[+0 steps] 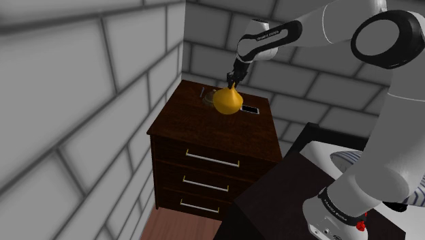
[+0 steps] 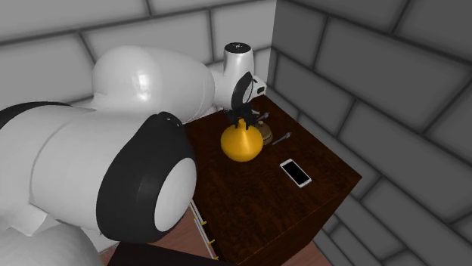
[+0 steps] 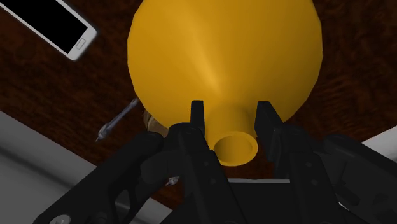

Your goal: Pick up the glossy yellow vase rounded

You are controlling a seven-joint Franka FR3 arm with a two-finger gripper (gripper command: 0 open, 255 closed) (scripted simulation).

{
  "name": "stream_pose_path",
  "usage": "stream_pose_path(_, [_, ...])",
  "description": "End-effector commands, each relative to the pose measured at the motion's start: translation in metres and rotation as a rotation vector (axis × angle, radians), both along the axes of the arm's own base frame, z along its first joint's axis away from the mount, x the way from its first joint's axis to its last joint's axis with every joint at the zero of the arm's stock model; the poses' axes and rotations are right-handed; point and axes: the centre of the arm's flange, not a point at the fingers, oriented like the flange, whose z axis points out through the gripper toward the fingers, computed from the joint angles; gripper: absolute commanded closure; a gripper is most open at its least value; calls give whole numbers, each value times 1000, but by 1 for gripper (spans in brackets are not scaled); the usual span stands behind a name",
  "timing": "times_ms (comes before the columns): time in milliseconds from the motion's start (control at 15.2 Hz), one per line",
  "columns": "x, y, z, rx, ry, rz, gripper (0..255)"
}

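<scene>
Tool (image 3: 232, 112): black, two-fingered, clenched on the narrow neck of the yellow vase (image 3: 222, 57), one finger on each side, touching it as far as the wrist view shows.

Vase: glossy, round-bellied, upright, at the rear of the top of the chest of drawers (image 1: 197, 123), near the corner of the grey block walls.

Beside it:
- a white-edged phone (image 2: 296, 172), face up, apart from the vase;
- a thin grey pen-like item (image 3: 118, 119), close to the belly;
- a small brownish object (image 2: 265, 134), half hidden behind the vase, kind not identifiable.

Step in hand, by judgement: grip taken, whether lifted not evident. The next move calls for a straight upward raise with firm pressure, since a smooth tapering neck may slip.

Hidden: the vase's base, so whether it touches the top cannot be told. The arm's bulk blocks much of the second exterior view.
</scene>
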Motion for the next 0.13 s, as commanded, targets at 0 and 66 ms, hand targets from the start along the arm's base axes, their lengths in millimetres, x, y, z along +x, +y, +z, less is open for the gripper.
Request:
stream_pose_path(0, [1, 0, 8, 0, -1, 0, 255])
stream_pose_path(66, [1, 0, 8, 0, -1, 0, 255])
